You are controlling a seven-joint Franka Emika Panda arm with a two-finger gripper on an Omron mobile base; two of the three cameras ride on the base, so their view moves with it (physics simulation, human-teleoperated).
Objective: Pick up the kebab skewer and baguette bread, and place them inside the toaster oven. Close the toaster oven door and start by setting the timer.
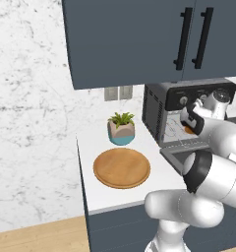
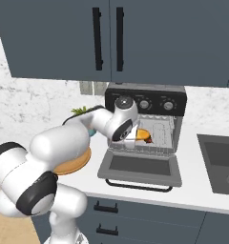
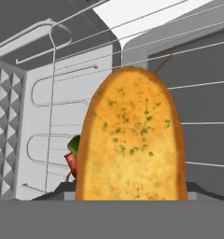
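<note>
The toaster oven [image 2: 145, 102] stands on the counter with its door [image 2: 142, 167] folded down flat in front. My gripper [image 2: 135, 137] reaches into the oven mouth and is shut on the baguette bread [image 3: 132, 140], a golden herb-flecked loaf that stands between my fingertips [image 3: 55, 190] over the wire rack. From the base views the loaf shows as an orange patch [image 2: 145, 135] [image 1: 189, 130] just inside the opening. Behind the bread lies the kebab skewer [image 3: 72, 158], red and green chunks on the rack, mostly hidden by the loaf.
A round wooden plate [image 1: 122, 167] lies on the counter left of the oven, with a potted plant [image 1: 121, 128] behind it. Dark upper cabinets [image 1: 139, 39] hang overhead. A sink [image 2: 221, 162] is set in the counter to the right.
</note>
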